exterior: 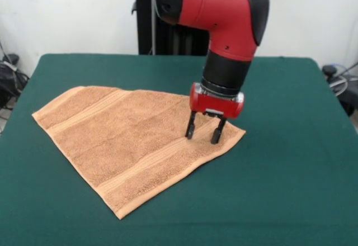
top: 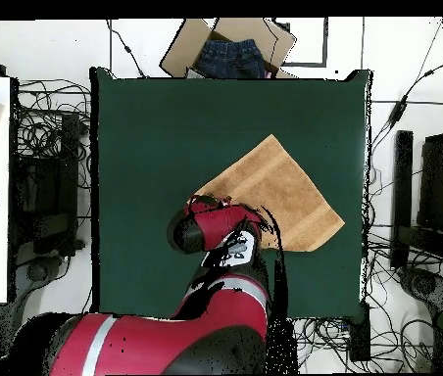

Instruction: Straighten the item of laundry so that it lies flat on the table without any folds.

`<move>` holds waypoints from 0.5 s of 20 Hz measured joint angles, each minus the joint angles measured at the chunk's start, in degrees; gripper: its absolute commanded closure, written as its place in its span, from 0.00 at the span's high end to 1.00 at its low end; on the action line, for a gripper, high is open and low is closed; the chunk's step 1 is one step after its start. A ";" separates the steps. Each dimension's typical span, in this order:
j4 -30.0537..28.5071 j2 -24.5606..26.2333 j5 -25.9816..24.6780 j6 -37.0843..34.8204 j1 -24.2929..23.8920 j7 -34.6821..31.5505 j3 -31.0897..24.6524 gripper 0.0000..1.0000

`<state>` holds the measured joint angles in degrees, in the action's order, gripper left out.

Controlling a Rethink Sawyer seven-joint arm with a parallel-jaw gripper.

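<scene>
No text, label, brand, number or sign can be read in either view. The towel [exterior: 134, 140] shows only its woven band stripes, and the red and black arm [exterior: 224, 11] above it carries no legible marking. The green table [exterior: 291, 190] around the towel is likewise unmarked.
</scene>
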<state>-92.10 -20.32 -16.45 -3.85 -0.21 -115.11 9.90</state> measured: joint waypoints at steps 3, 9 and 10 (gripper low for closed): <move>0.11 -0.37 0.08 -1.56 -1.54 0.00 -1.41 1.00; 2.30 -0.80 1.04 -9.46 -3.69 0.00 -4.07 1.00; 3.17 -0.80 1.18 -12.00 -4.25 0.00 -4.79 1.00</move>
<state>-88.93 -21.12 -15.28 -15.85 -4.46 -115.11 5.10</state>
